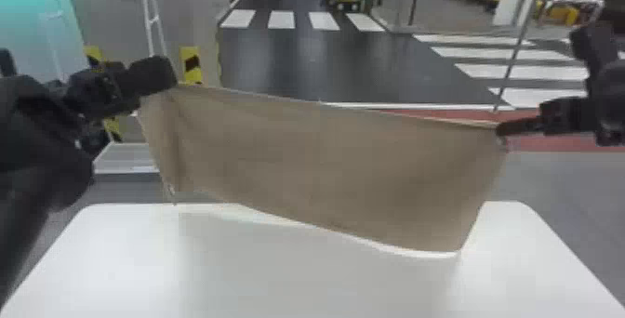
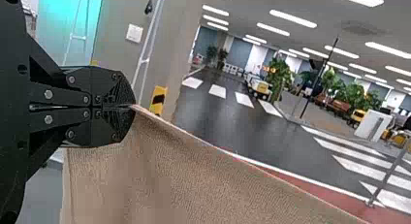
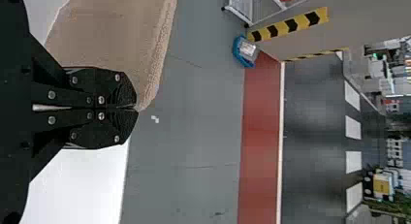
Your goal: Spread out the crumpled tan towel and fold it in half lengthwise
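Note:
Held up above the white table, the tan towel [image 1: 321, 163] hangs stretched between both grippers, its left end higher than its right. My left gripper [image 1: 169, 82] grips the upper left corner, where a vertical crease runs down the cloth. At the upper right corner is my right gripper [image 1: 502, 131]. In the left wrist view, the left gripper [image 2: 131, 106] is shut on the edge of the towel [image 2: 194, 180]. The right wrist view has the right gripper [image 3: 135, 108] shut on a corner of the towel [image 3: 111, 35].
The white table [image 1: 116, 256] lies below the cloth, with a soft shadow across its middle. Beyond it are a low pale platform [image 1: 125, 156] at the left and a thin pole [image 1: 514, 52] at the right.

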Action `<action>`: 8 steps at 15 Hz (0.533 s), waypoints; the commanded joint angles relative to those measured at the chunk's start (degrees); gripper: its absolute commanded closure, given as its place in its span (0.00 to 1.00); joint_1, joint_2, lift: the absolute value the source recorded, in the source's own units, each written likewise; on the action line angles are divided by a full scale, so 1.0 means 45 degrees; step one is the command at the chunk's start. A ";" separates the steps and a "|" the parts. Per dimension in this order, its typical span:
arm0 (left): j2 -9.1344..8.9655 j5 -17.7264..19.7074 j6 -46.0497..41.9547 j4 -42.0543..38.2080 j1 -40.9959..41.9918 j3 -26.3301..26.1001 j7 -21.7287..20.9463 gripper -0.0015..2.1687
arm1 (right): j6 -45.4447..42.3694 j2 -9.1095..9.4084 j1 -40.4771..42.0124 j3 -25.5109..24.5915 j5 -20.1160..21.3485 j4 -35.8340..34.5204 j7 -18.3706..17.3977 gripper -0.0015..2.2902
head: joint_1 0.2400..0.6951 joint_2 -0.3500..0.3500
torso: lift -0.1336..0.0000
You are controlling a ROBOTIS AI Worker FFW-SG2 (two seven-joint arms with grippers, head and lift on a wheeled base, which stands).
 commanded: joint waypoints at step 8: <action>0.1602 0.0191 -0.1678 -0.7431 0.9300 0.3409 0.0608 0.95 | 0.1557 -0.2817 0.9138 -0.3237 -0.3969 -0.7883 0.1900 0.67 | 0.36 0.38 | 0.07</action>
